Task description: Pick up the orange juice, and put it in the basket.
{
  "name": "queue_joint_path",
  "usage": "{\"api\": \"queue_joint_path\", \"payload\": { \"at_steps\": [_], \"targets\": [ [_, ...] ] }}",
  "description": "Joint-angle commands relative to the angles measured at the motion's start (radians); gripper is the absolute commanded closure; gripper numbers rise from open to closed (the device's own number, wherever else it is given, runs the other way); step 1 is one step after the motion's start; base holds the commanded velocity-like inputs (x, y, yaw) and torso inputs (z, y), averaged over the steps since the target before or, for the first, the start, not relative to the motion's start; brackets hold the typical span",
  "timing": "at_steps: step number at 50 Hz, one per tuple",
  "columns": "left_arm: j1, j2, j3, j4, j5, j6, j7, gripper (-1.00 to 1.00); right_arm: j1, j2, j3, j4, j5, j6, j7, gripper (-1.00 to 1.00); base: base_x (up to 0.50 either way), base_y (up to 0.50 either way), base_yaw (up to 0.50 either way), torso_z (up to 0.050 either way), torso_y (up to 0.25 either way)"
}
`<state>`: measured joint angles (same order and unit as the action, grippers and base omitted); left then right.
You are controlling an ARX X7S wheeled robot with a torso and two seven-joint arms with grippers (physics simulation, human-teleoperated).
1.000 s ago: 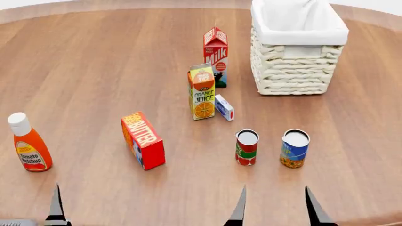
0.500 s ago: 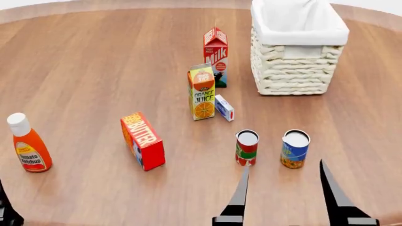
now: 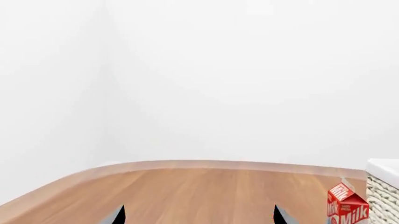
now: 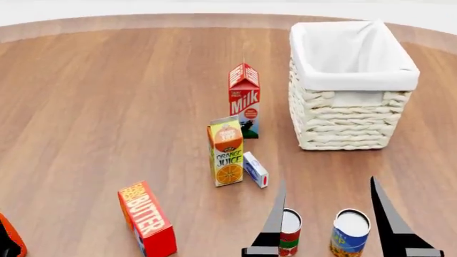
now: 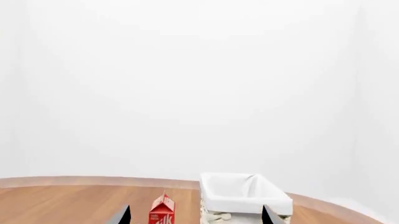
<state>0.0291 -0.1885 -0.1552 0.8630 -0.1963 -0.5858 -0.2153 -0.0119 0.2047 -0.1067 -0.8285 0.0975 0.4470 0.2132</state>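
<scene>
Head view only: orange juice upright near the middle of the wooden surface, with a small white-and-blue box just beside its right edge. Milk carton upright farther back, basket to the right of that, apart from both cartons. Butter box on the near left, an orange bottle cut off at the lower left corner. Two cans near the bottom edge: red-and-green one partly behind a dark fingertip, blue-and-yellow one in the gap between the two fingertips.

Right claw released, fingertips spread wide, holding nothing, low in the head view. Orange juice up and to the left of it, farther out on the surface, clearly apart and outside the gap.

Right wrist view: no orange juice and no cans, just the milk carton top and basket beyond the two spread tips of the right claw, white walls above.

Left wrist view: left claw also released, tips far apart, nothing between them but bare surface; milk carton and a sliver of basket at the edge. No orange juice here either. Left claw just seen in the head view, a dark fingertip at the lower left corner.
</scene>
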Motion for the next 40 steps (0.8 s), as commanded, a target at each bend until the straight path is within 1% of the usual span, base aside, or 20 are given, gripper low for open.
{"api": "queue_joint_path", "payload": {
  "at_steps": [1, 40],
  "targets": [
    [0.005, 0.020, -0.031, 0.014, -0.024, 0.013, 0.019, -1.00, 0.000, -0.012, 0.018, -0.008, -0.011, 0.005, -0.018, -1.00, 0.50, 0.00, 0.00, 0.000, 0.000],
    [0.009, -0.020, -0.010, 0.031, -0.069, 0.011, -0.031, -1.00, -0.003, 0.003, 0.026, 0.000, 0.045, 0.015, 0.002, -1.00, 0.50, 0.00, 0.00, 0.000, 0.001]
  ]
}}
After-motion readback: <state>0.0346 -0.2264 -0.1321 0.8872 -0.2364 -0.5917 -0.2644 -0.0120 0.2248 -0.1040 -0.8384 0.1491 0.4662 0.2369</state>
